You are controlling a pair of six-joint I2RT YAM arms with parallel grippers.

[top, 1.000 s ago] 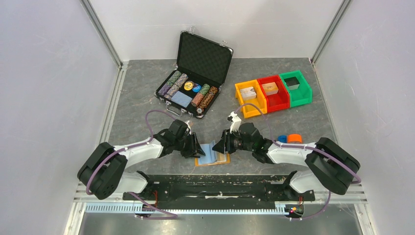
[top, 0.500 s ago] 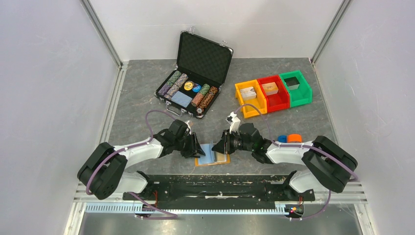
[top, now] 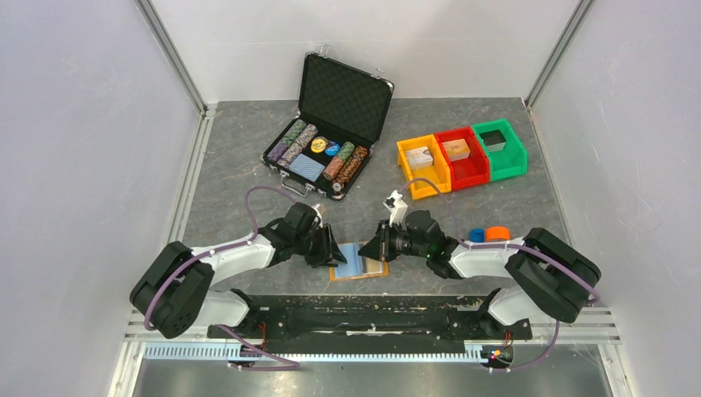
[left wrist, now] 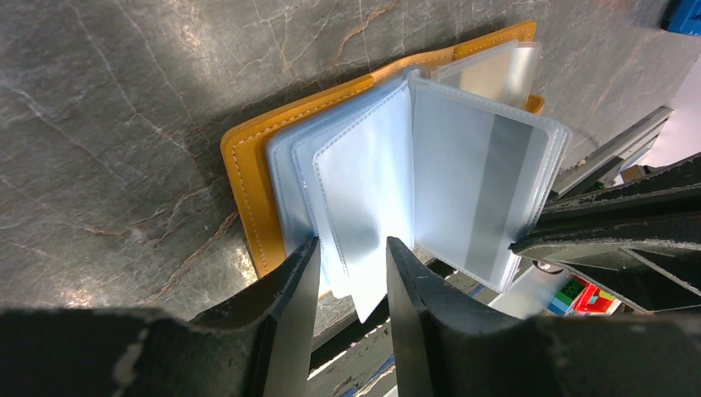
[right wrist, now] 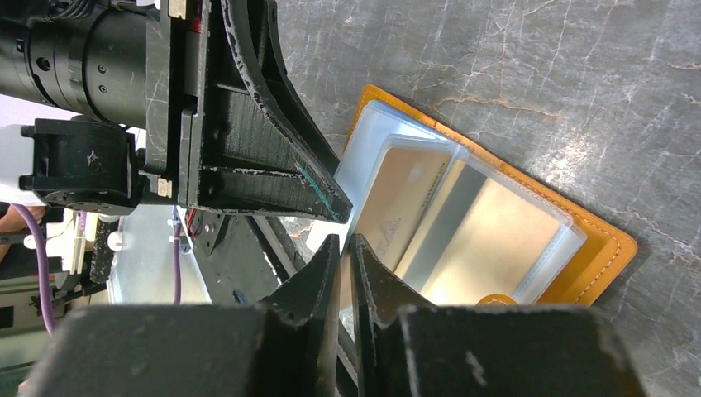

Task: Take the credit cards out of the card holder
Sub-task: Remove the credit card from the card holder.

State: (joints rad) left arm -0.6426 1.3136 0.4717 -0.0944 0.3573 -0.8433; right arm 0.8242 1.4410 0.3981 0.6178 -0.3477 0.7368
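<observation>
On table (top: 231, 157), one open card holder (left wrist: 248, 174)

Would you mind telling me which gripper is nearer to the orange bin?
Right. The right gripper is at the card holder's right edge, nearer the orange bin; the left gripper is at the holder's left edge, farther off.

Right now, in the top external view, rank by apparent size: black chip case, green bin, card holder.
1. black chip case.
2. green bin.
3. card holder, partly covered, so ranking it under the bin is unsure.
</observation>
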